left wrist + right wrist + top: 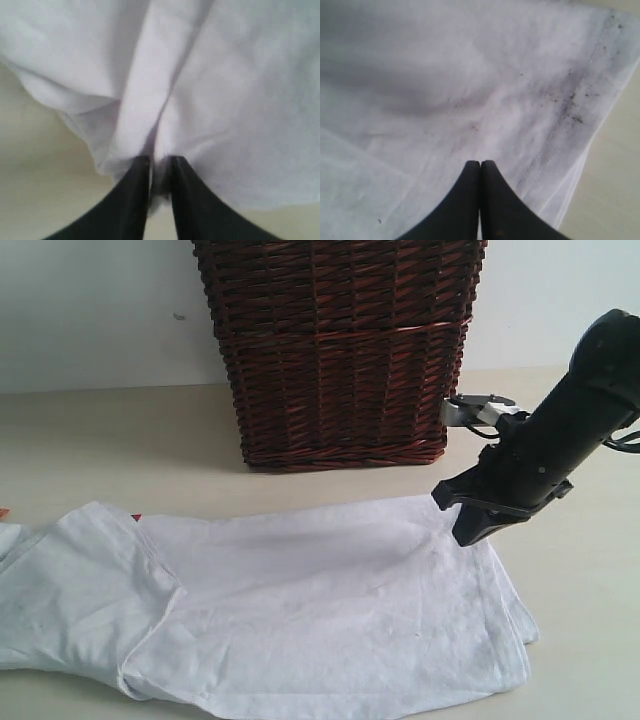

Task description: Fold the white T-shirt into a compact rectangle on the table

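The white T-shirt (320, 610) lies spread and partly folded across the table (120, 440), sleeve end at the left. My right gripper (468, 535) hangs at the shirt's far right corner. In the right wrist view its fingers (465, 200) are pressed together over flat cloth (445, 75), with nothing bunched between them. My left gripper (160, 161) is out of the exterior view. In its wrist view it is shut on a pinched fold of the white T-shirt (240, 100), close above the table (40, 165). The lettering is hidden.
A tall dark brown wicker basket (340, 350) stands at the back centre, just behind the shirt. Bare tabletop (590, 620) shows right of the shirt, and the right wrist view has a strip of it (620, 165). A small red speck (137, 517) peeks out by the sleeve.
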`<action>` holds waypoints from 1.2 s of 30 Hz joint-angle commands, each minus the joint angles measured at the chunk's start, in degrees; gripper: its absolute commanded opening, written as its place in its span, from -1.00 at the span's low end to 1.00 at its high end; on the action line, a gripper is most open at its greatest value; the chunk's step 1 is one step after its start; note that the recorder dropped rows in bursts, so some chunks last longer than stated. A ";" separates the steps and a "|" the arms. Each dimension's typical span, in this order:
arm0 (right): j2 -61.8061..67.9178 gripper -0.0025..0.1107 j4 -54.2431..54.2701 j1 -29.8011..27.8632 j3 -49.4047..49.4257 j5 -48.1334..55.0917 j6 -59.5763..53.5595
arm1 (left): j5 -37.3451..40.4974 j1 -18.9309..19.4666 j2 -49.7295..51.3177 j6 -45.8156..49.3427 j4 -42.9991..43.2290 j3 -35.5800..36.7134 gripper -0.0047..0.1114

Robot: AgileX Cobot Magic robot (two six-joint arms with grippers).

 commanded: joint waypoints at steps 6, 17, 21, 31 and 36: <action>-0.70 -0.96 0.64 -0.15 -0.56 -0.02 -1.05 | -8.11 0.36 -5.87 -21.54 12.91 -0.22 0.23; -7.77 -0.96 9.58 -0.28 -10.34 7.22 -5.85 | -7.37 26.35 5.41 5.04 -30.29 -8.24 0.04; -20.87 -0.96 14.50 -0.17 -10.65 6.13 -7.41 | -1.17 28.62 12.34 16.10 -37.66 -11.51 0.06; -34.88 -0.96 14.62 -0.17 -10.65 6.12 -7.53 | 2.50 28.62 15.07 30.10 -45.49 -13.47 0.06; -35.54 -0.96 16.26 -0.17 -10.65 7.87 -8.03 | 2.36 28.50 18.38 30.02 -44.86 -13.41 0.07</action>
